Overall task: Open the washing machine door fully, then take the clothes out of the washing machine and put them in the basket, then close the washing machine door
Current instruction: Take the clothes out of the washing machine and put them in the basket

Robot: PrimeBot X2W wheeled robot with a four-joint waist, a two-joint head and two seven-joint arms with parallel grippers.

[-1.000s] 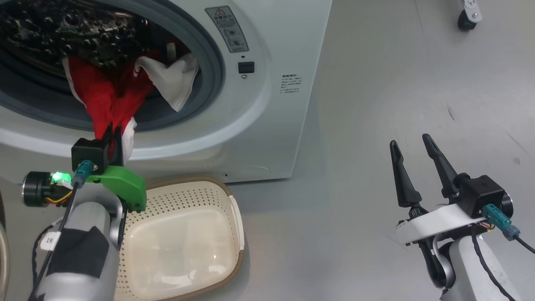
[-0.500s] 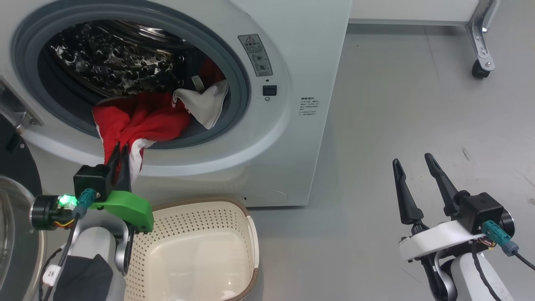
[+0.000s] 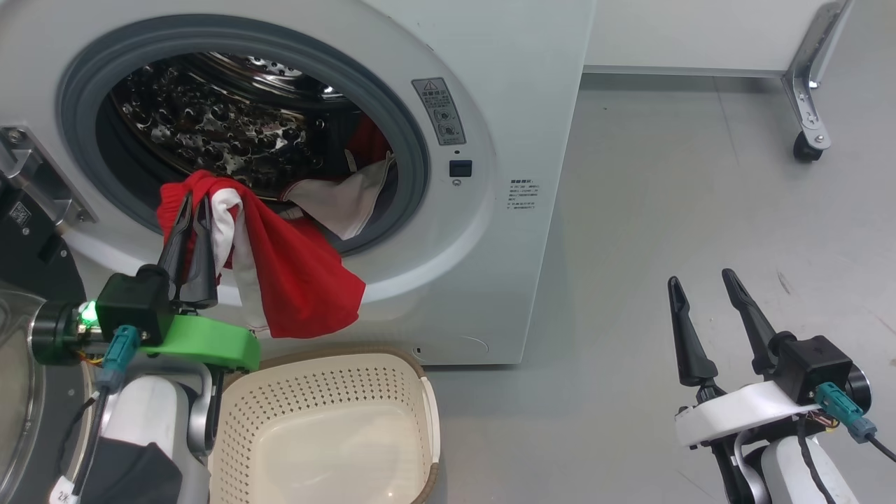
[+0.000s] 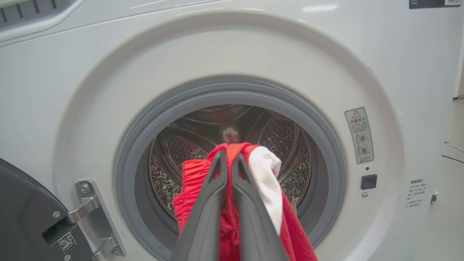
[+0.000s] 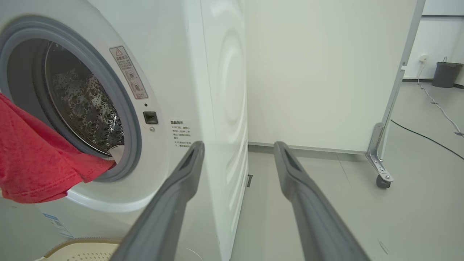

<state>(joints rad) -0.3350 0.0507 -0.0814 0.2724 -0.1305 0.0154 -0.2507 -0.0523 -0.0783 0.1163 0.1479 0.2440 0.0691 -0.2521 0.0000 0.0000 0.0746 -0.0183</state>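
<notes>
The white washing machine (image 3: 504,84) stands with its door (image 3: 21,266) swung open at the far left. My left gripper (image 3: 194,199) is shut on a red garment with white trim (image 3: 301,287), which hangs out of the opening above the cream basket (image 3: 329,427). In the left wrist view the left gripper (image 4: 229,155) pinches the red cloth (image 4: 192,181) in front of the steel drum (image 4: 282,134). More red and white clothes (image 3: 350,196) lie inside the drum. My right gripper (image 3: 703,280) is open and holds nothing, low at the right over the floor; its fingers (image 5: 181,174) also show in the right wrist view.
Grey floor (image 3: 686,196) spreads right of the machine. A white partition on a castor leg (image 3: 805,133) stands at the back right. A dark bin (image 5: 446,73) and a floor cable (image 5: 427,136) lie further off. The door hinge bracket (image 4: 92,214) sits left of the opening.
The head camera has tilted up, showing more of the drum. My left gripper has drawn the red garment further out of the opening, so it now hangs free over the basket. The right gripper stayed put.
</notes>
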